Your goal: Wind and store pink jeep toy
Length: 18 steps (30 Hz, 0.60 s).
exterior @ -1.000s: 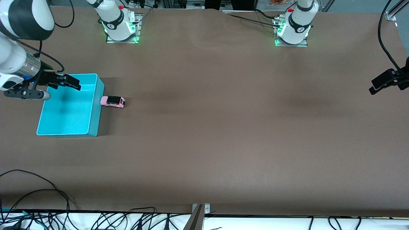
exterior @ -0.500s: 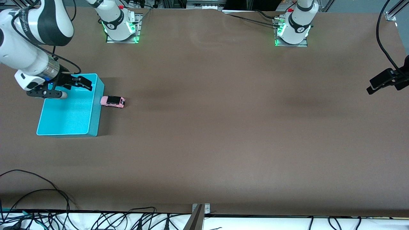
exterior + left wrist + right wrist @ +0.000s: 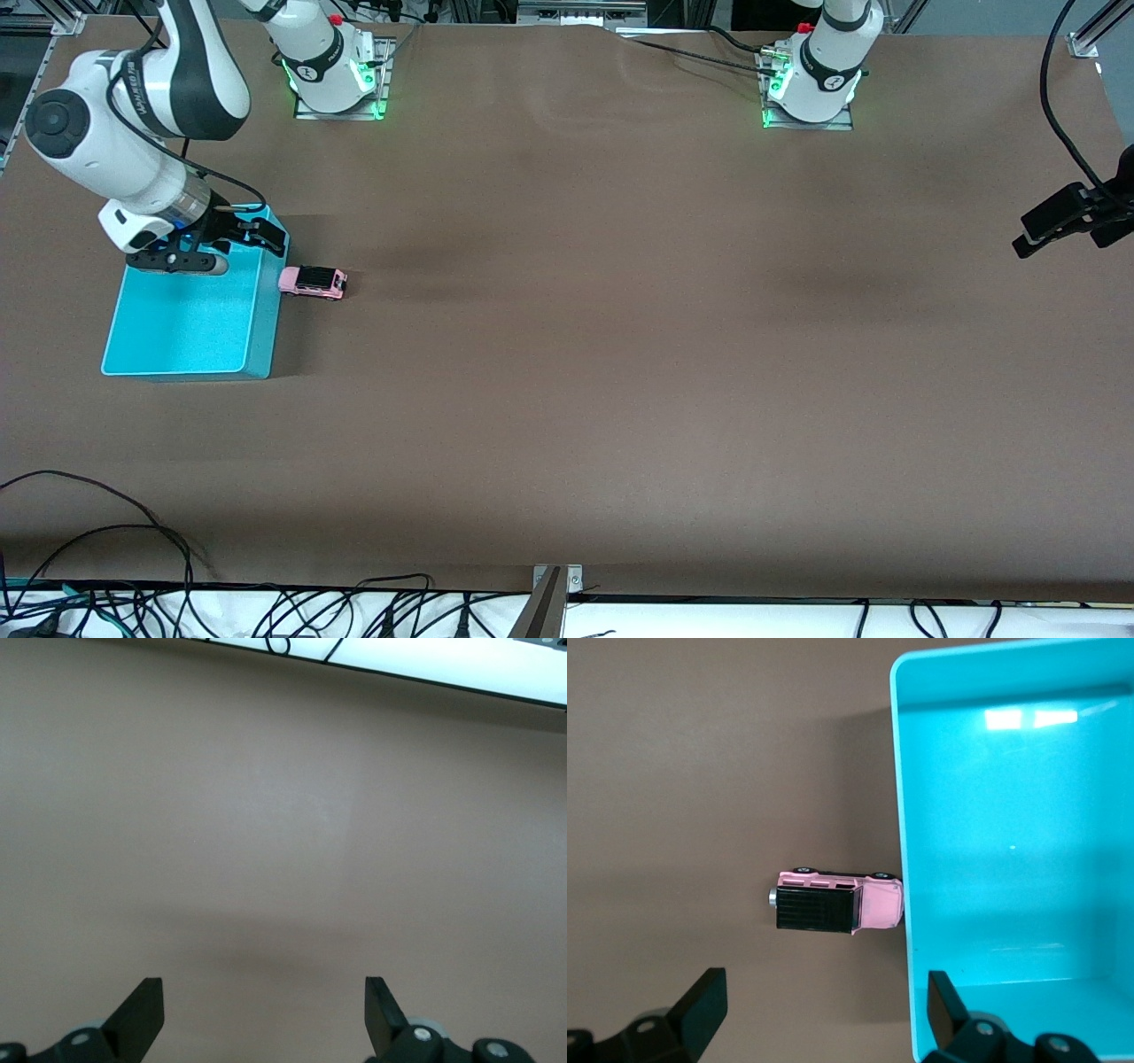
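Approach step — pink jeep toy [image 3: 312, 282] not yet grasped.
My right gripper [image 3: 259, 232] hovers over the cyan bin [image 3: 182, 332], jaws wide, empty — next, centre over the jeep; left gripper [image 3: 264, 1014] waits, open.

Right gripper [image 3: 257, 232] now over cyan bin [image 3: 257, 306] corner, closer to pink jeep toy [image 3: 312, 282].

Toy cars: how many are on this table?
1. The pink jeep toy sits on the table, its nose against the cyan bin wall, outside it. None hidden that I can see.

left gripper [image 3: 1032, 237]: arm cut off by edge | cyan bin [image 3: 1010, 859]: cropped in wrist view
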Available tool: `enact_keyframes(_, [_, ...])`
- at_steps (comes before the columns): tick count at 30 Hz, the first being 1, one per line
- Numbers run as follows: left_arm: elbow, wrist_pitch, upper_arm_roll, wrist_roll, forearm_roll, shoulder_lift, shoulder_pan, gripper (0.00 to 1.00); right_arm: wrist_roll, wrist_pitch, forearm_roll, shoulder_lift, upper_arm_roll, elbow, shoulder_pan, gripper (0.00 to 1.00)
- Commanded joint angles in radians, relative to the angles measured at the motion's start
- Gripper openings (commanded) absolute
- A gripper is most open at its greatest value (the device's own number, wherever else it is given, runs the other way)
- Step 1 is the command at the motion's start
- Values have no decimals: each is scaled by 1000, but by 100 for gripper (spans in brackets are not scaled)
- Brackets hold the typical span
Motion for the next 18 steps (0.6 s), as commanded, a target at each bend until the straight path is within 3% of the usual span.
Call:
enact_keyframes(1, [-14,-24,-5,14,-28,-18,-3,100,12,87,11,-32,17,-90,3,100])
enact_keyframes(13, [-28,-23,-9,14,-28,1,-3,100,152,226,13,13,54,-160,6,100])
enact_keyframes(18, [-28,-24,-8,14,-28,2,-4,100,326,294,11,27,58,-199,6,100])
